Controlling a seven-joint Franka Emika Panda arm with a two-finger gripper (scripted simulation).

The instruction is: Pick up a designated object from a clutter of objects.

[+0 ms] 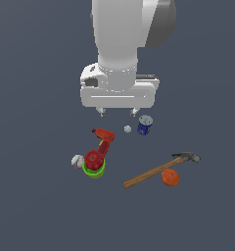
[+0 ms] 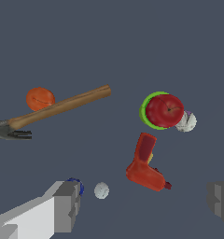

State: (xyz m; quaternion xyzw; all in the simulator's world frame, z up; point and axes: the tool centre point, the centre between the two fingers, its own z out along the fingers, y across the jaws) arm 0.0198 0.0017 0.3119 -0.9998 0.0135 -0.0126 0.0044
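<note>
Orange ball [image 1: 170,177] on the tabletop [image 1: 41,211], just beside the hammer [image 1: 158,169] handle, near its head. Hand [image 1: 118,112] hangs well apart above, fingers spread, empty. The ball looks light, firm and smooth, likely to roll; grip across its widest middle.

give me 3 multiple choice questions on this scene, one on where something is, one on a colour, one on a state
1. Where is the orange ball?
A. in the green bowl
B. beside the hammer's handle
C. on the blue can

2. What colour is the power drill?
A. red
B. yellow
C. black

3. What is the end effector doing?
A. gripping the hammer
B. gripping the apple
C. open, holding nothing

Answers:
1 B: it lies by the hammer, near the head end.
2 A: its body is red in both views.
3 C: the fingers stand wide apart above the clutter, with nothing between them.
</note>
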